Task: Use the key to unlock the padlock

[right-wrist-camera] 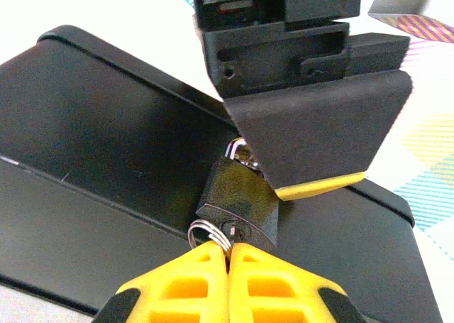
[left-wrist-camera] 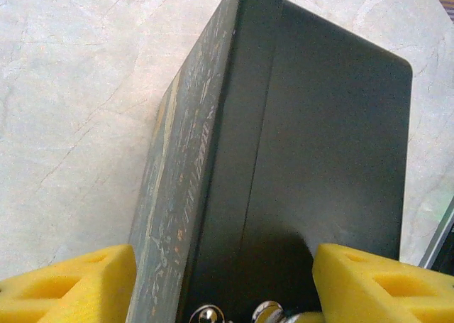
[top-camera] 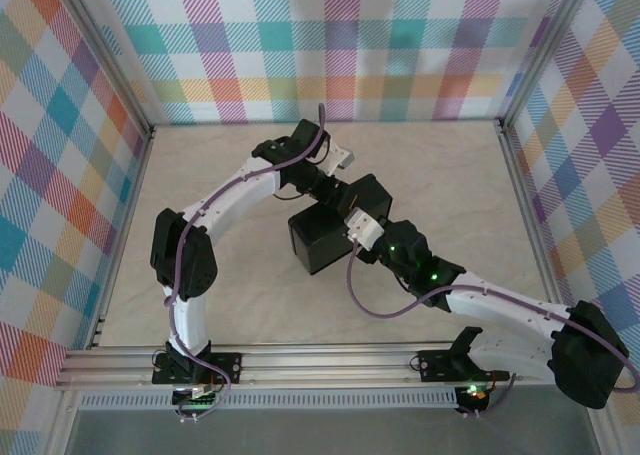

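Observation:
The padlock, dark-bodied with a silvery shackle, hangs at the seam of the dark box. My right gripper is shut just below its keyhole. The key shows as a sliver entering the keyhole, and its ring sticks out beside my fingers. My left gripper stands wide over the box. One yellow finger is beside the painted lid. The other lies over the dark face, next to the padlock. From above, both wrists meet at the box.
The box stands mid-table on the pale marbled top. Plaid walls close the back and both sides. An aluminium rail runs along the near edge by the arm bases. A purple cable loops off the right arm.

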